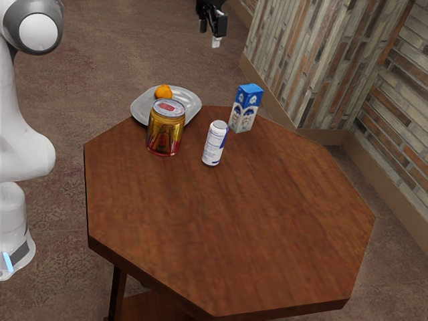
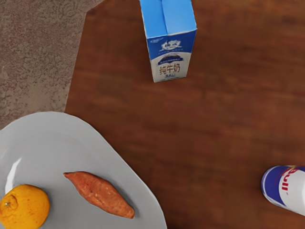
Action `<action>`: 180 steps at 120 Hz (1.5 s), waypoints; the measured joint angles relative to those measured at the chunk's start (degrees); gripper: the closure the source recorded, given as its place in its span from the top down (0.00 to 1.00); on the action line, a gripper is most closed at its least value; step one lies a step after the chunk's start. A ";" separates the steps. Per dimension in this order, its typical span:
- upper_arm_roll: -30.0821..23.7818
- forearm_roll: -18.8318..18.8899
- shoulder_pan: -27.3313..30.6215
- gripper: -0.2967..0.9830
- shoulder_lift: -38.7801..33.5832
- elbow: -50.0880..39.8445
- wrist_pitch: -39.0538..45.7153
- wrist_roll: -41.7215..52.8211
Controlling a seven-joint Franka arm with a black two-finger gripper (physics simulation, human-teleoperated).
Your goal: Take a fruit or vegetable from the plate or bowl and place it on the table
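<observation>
Milk carton lettered "纯牛奶" — can showing red "ull" — claw released above them.

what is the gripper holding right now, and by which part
Nothing is held: the gripper is empty, and the orange and sweet potato lie on the plate.

White, rounded arm; grey joint rim; blue light strip; black hand.
</observation>
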 joint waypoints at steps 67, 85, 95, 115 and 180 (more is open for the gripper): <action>11.16 3.19 -0.43 0.75 -2.51 3.85 1.67 2.11; 8.39 3.90 0.67 0.75 4.60 17.71 -1.58 4.10; 2.89 3.33 -3.52 0.75 6.03 11.53 -2.57 5.13; 1.65 0.27 -11.59 0.75 6.97 9.15 -2.84 6.72; -0.14 -9.11 -9.13 0.75 7.45 3.94 -8.92 -3.17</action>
